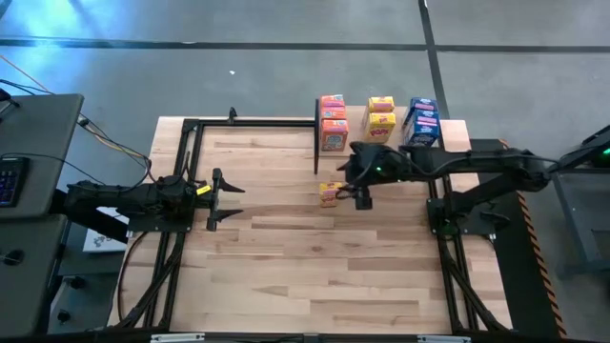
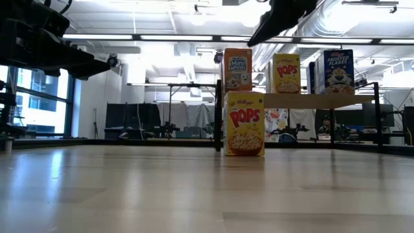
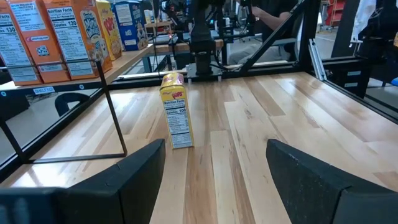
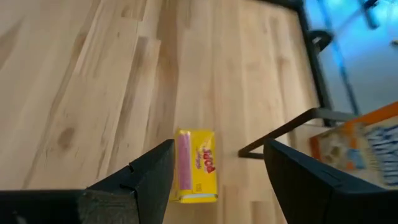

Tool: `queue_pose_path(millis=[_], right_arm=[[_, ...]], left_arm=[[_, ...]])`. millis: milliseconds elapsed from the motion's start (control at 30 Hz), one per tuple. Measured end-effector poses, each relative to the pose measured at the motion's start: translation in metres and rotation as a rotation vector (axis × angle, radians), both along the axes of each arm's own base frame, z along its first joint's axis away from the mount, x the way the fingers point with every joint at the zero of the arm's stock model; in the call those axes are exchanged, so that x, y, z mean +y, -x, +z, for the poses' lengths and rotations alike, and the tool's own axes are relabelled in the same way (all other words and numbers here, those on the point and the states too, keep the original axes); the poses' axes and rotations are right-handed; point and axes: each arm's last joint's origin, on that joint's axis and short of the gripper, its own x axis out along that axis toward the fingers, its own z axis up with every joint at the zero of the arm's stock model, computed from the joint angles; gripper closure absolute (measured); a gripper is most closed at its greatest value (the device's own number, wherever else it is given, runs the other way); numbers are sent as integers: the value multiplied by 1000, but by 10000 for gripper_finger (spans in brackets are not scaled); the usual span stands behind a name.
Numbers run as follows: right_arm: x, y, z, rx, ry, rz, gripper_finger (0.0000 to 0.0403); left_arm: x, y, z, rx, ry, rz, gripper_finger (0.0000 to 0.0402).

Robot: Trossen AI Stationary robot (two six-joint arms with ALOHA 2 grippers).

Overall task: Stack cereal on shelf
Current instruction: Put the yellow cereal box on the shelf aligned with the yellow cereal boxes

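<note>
One yellow cereal box [image 1: 330, 193] [image 2: 244, 123] stands upright on its bottom end on the tabletop, near the shelf's front post. It also shows in the left wrist view [image 3: 176, 118] and from above in the right wrist view [image 4: 196, 165]. The shelf [image 2: 317, 100] [image 1: 453, 133] carries orange [image 1: 333, 124], yellow [image 1: 381, 118] and blue [image 1: 421, 122] boxes. My right gripper [image 1: 348, 184] [image 4: 217, 177] hangs open, raised well above the standing box. My left gripper [image 1: 227, 198] [image 3: 214, 180] is open at the table's left, pointing toward that box.
The shelf's thin black posts [image 3: 112, 102] and the black frame rails [image 1: 248, 122] stand along the table's far and side edges. Bare plank tabletop [image 1: 315, 276] stretches toward the near edge. A keyboard [image 1: 8, 176] sits on a desk left of the table.
</note>
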Motion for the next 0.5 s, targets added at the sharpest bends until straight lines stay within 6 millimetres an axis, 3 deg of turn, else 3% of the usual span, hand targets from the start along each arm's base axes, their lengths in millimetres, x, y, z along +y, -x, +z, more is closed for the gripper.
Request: queue_pose_path(millis=[500], right_arm=[[-17, -33, -49, 180, -45, 1, 164]], left_arm=[[0, 0, 0, 0, 0, 0, 131]])
